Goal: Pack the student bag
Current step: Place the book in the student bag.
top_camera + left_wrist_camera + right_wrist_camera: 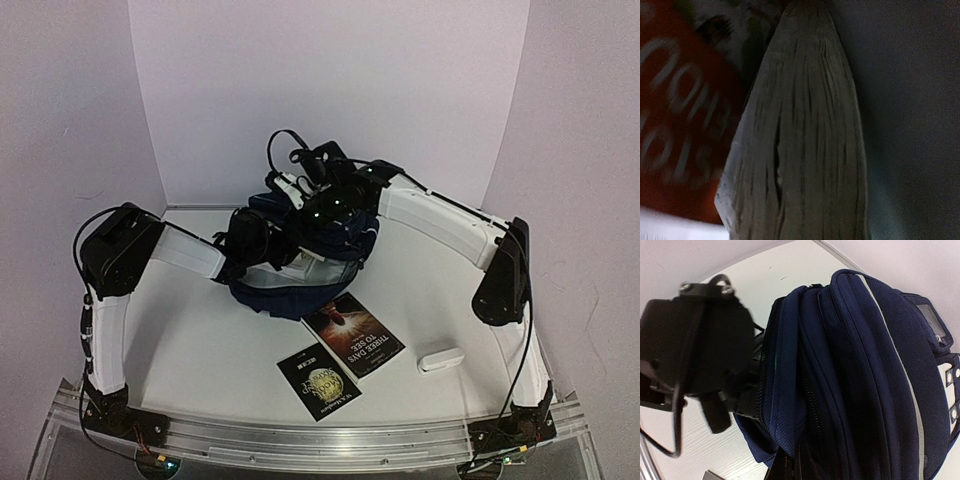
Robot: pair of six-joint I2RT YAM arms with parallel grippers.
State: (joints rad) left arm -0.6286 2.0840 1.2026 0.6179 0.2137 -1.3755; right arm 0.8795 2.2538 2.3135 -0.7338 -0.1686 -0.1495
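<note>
Book pages [800,150] are seen close up from the left wrist. Mid-table, the student bag [290,297] is overlapped by the left gripper [275,250] and the right gripper [325,215], whose fingers cannot be told open or closed. Two books [352,335] and a white case [440,358] are laid nearer.

student bag [290,298] on the surface [200,340], centre-back | my left arm [185,250] into its opening from the left | first book [353,335] before it, second book [319,381] nearer, leftward | case [440,358] right of both

Probably lab: white-walled robot booth [330,90]
</note>
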